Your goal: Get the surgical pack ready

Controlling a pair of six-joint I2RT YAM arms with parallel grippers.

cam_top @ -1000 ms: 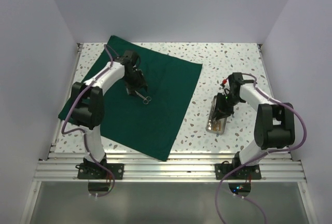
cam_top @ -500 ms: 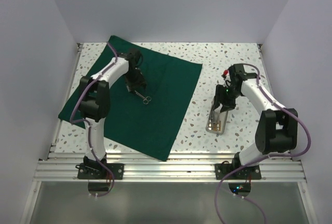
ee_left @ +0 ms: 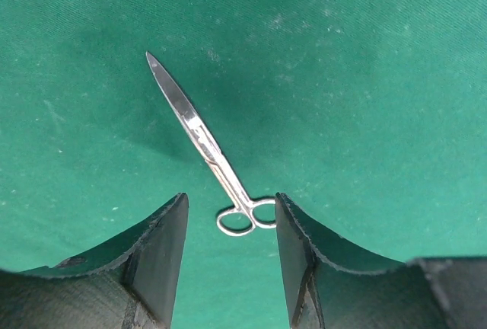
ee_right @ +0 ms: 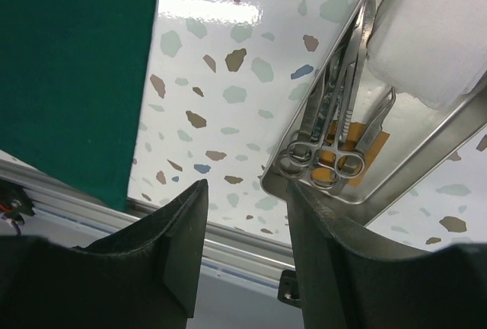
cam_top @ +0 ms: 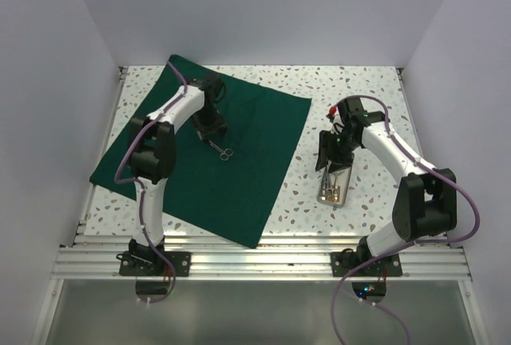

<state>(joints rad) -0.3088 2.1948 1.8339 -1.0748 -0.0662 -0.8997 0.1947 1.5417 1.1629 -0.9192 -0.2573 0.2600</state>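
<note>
- Left pincer [ee_left: 230, 203] stands spread and pinches nothing; the ring handles of the steel scissors [ee_left: 204, 140] lie on the cloth just past its fingertips.
- Scissors rest flat on the dark green drape [ee_left: 365, 100], long axis from 11 to 5 o'clock in the wrist view, tip at 11, rings at 5.
- Left arm [cam_top: 168, 113] reaches up from its base, elbow bent, wrist turned down over the drape's far half.
- Right pincer [ee_right: 243, 192] is also spread, with nothing in it.
- At its 2 o'clock in the wrist view sits the steel tray [ee_right: 415, 135], holding white gauze [ee_right: 426, 32] and ring-handled forceps [ee_right: 335, 127], rings at 7, tips towards 1.
- Right arm [cam_top: 391, 149] leans towards 11 o'clock from its base, its pincer over the tray's far end.
- Drape lies spread flat on the left of the speckled table [cam_top: 359, 89], the tray on the right.
</note>
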